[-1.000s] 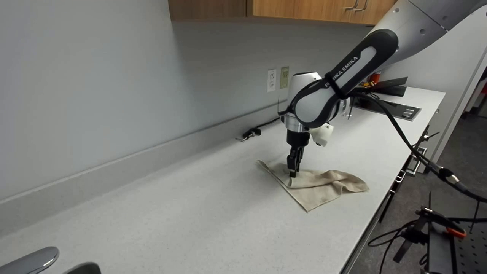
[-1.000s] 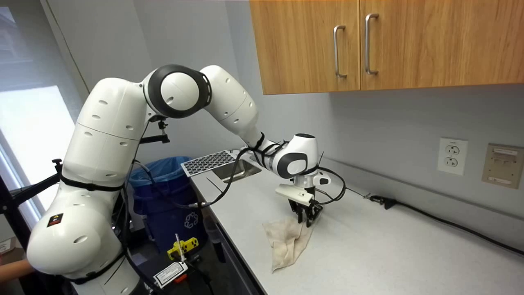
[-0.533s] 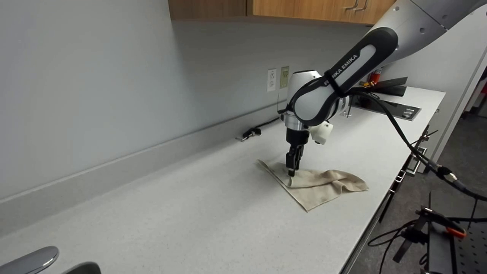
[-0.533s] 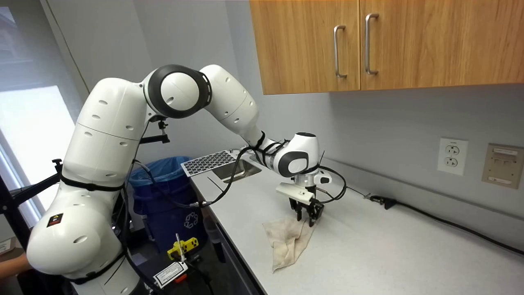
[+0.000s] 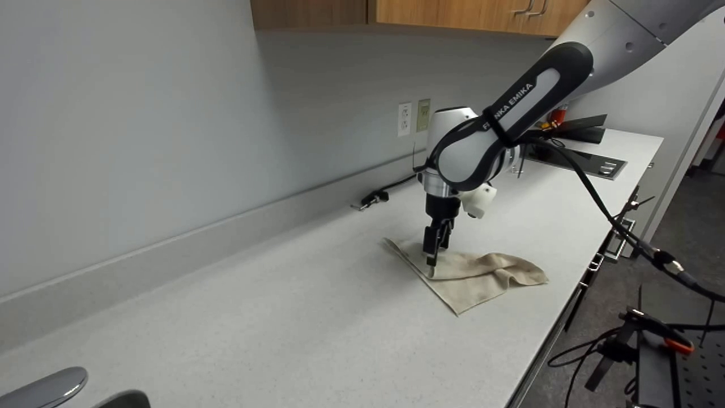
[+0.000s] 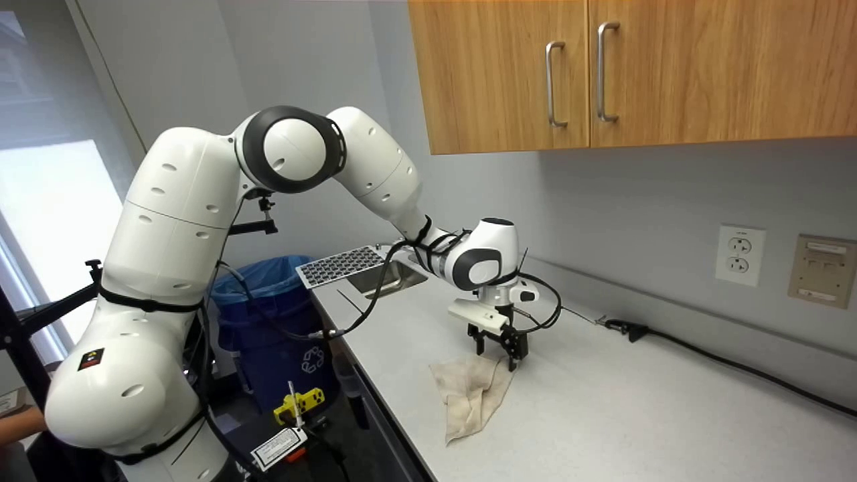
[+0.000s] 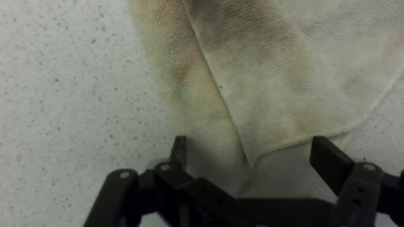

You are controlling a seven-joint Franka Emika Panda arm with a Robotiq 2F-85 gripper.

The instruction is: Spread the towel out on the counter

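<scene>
The beige towel [image 5: 476, 292] lies partly folded and rumpled on the white counter [image 5: 272, 317], with raised folds toward the counter's front edge. In an exterior view the towel [image 6: 469, 402] reaches from below the hand toward the camera. My gripper [image 6: 496, 359] points straight down over the towel end nearer the wall. From the wrist, the gripper [image 7: 247, 148] stands wide open, and a folded-over corner of the towel [image 7: 284, 94] lies flat between and below its fingertips. Nothing is pinched. Whether the tips touch cloth or counter, I cannot tell.
A black clamp with a cable [image 5: 375, 197] lies by the backsplash. Wooden cabinets [image 6: 669, 73] hang above the counter. A small sink [image 6: 395, 280] with a grid rack [image 6: 341, 264] beside it is at the far end. A metal faucet [image 5: 45, 388] stands at the near end.
The jaws have spread from partly open to wide. The hand stayed nearly in place. The towel stays where it was.
</scene>
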